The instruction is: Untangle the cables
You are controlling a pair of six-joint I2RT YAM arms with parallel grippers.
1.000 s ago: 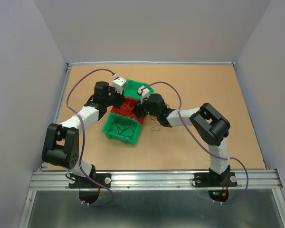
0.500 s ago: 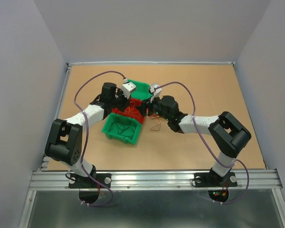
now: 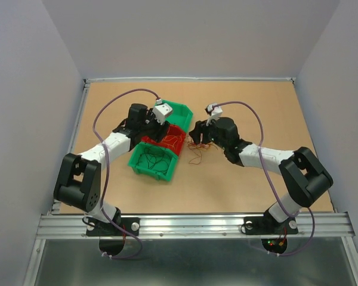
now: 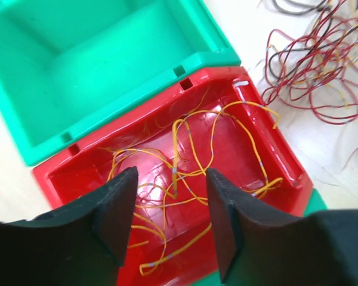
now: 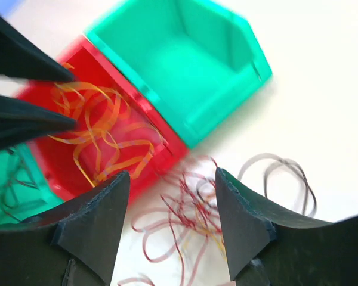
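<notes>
Loose red, yellow and dark cables [image 3: 196, 149] lie tangled on the table right of the bins, seen as red loops [image 5: 191, 208] in the right wrist view. My right gripper [image 5: 170, 229] hangs open just above them, holding nothing. Orange-yellow cables [image 4: 188, 149] lie curled in the red bin [image 4: 268, 143]. Over that bin my left gripper [image 4: 172, 220] stands open, nothing between its fingers. From above, the left gripper [image 3: 156, 125] is at the red bin [image 3: 174, 140] and the right gripper [image 3: 197, 132] at the tangle's far edge.
An empty green bin [image 3: 178, 111] stands behind the red one. A second green bin [image 3: 153, 161] in front holds dark cables. Dark loops [image 5: 286, 179] trail off the tangle to the right. The left gripper's fingers [image 5: 24, 119] show at the right wrist view's left edge.
My left gripper has opened above the red bin. The right arm has drawn back to the right, from the bins to over the tangle on the table.
</notes>
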